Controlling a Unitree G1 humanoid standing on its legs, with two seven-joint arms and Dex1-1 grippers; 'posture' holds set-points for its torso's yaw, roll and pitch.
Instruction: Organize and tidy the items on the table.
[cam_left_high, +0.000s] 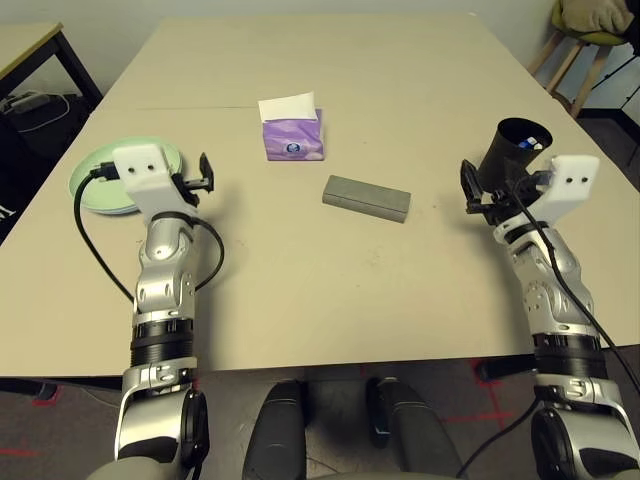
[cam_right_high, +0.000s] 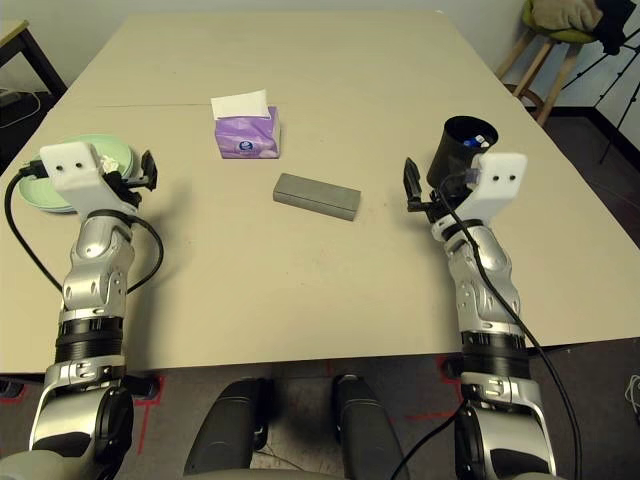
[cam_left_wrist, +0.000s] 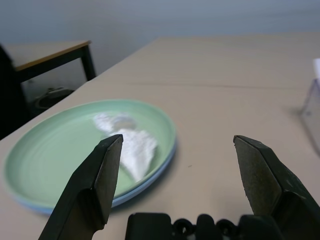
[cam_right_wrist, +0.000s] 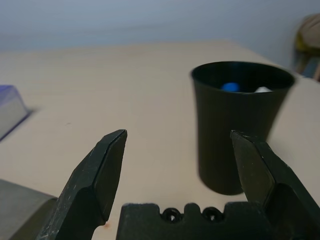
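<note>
On the beige table (cam_left_high: 300, 290) a grey oblong glasses case (cam_left_high: 366, 198) lies in the middle, with a purple tissue box (cam_left_high: 292, 138) behind it. At the left edge a green plate (cam_left_high: 92, 185) is stacked on a pale blue one and carries a crumpled white tissue (cam_left_wrist: 129, 148). My left gripper (cam_left_high: 205, 175) hovers open just right of the plates, holding nothing. A black cup (cam_left_high: 518, 148) stands at the right with small markers (cam_right_wrist: 231, 87) inside. My right gripper (cam_left_high: 468, 188) is open and empty beside the cup, toward the case.
A black-legged side table (cam_left_high: 30, 45) stands beyond the far left corner. A wooden stool (cam_left_high: 585, 45) is off the far right corner. A seam line crosses the table top behind the tissue box.
</note>
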